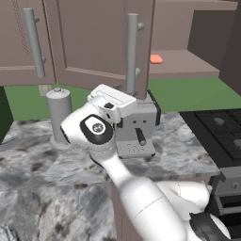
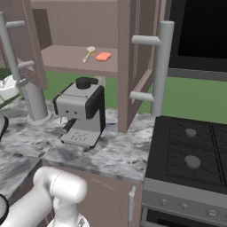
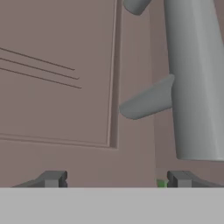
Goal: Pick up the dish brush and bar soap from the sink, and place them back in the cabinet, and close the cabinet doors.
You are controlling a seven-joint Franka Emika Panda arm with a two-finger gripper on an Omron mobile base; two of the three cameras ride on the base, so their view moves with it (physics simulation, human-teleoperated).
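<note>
Closing the cabinet doors is the step in hand. The dish brush and the bar soap lie side by side on the shelf inside the cabinet, near each other but apart, so the fetching part of the task appears complete.

The arm reaches up over the counter with its hand close against the front of one open cabinet door, above the grey coffee machine. In the hand view the pincer faces the brown panel, its two tips standing spread wide with nothing between them. The door's long silver bar handle stands off to one side of the tips, not between them. Whether the tips touch the panel cannot be told.

A second door with its own bar handle stands open beside the stove.

The next move calls for either bringing the handle between the tips and pinching it, or pressing flat on the panel, then swinging the door toward the cabinet front. The same is then due for the other door.
</note>
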